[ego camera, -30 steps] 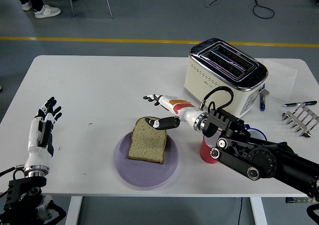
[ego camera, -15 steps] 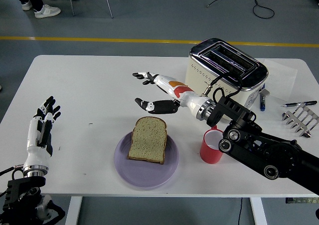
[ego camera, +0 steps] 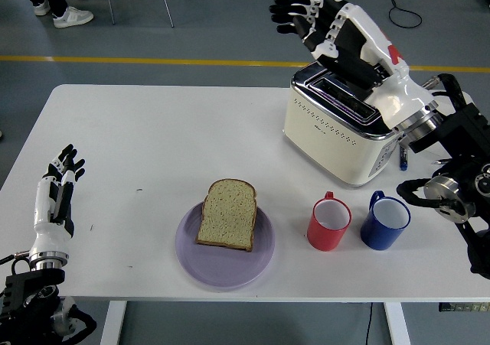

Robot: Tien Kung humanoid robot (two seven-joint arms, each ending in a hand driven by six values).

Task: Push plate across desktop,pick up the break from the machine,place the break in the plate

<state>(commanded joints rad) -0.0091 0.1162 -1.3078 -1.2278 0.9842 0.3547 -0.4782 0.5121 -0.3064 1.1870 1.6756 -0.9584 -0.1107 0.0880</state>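
Observation:
A slice of brown bread (ego camera: 227, 214) lies flat on the lilac plate (ego camera: 230, 265) near the table's front edge. The cream toaster (ego camera: 337, 135) with a chrome top stands at the back right, its slots showing nothing inside. My right hand (ego camera: 306, 12) is raised high above and behind the toaster, fingers spread, holding nothing. My left hand (ego camera: 55, 192) rests upright at the table's left front edge, fingers relaxed and holding nothing.
A red mug (ego camera: 329, 224) and a blue mug (ego camera: 384, 223) stand side by side right of the plate, in front of the toaster. A pen (ego camera: 403, 158) lies by the toaster's right side. People's shoes show on the floor at top left.
My right hand pulled back from the plate and swung up high over the toaster. The blue mug is now uncovered. The left hand shifted slightly left.

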